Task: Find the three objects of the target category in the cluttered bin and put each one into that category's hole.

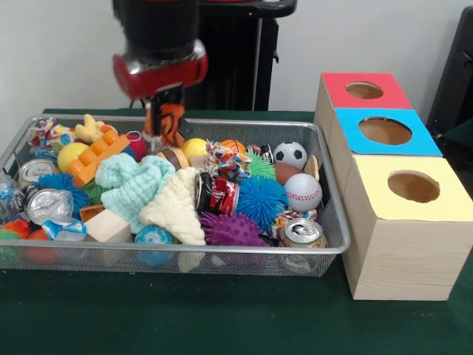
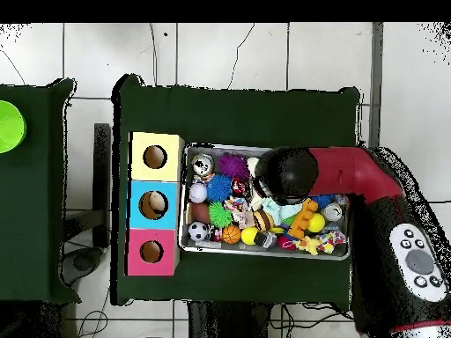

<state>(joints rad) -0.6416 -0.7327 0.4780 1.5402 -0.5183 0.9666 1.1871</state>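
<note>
The wire mesh bin (image 1: 222, 251) sits on the green table, full of toys; it also shows in the overhead view (image 2: 182, 202). My gripper (image 1: 164, 127) hangs over the bin's near half, shut on an orange black-striped plush tiger (image 1: 171, 118) held just above the clutter. A fluffy yellow plush (image 1: 90, 129) lies at the bin's far left corner. The red-topped box's round hole (image 1: 363, 90) is far right, beyond the bin; it also shows in the overhead view (image 2: 151, 252). In the overhead view the arm's black head (image 2: 284, 174) hides the gripper and the tiger.
The blue-topped box (image 1: 384, 132) and the yellow-topped box (image 1: 410, 188) stand in a row right of the bin. The bin holds a mint cloth (image 1: 133, 181), a cream cloth (image 1: 177, 207), a soccer ball (image 1: 290, 154), a baseball (image 1: 303, 192), spiky balls and cans.
</note>
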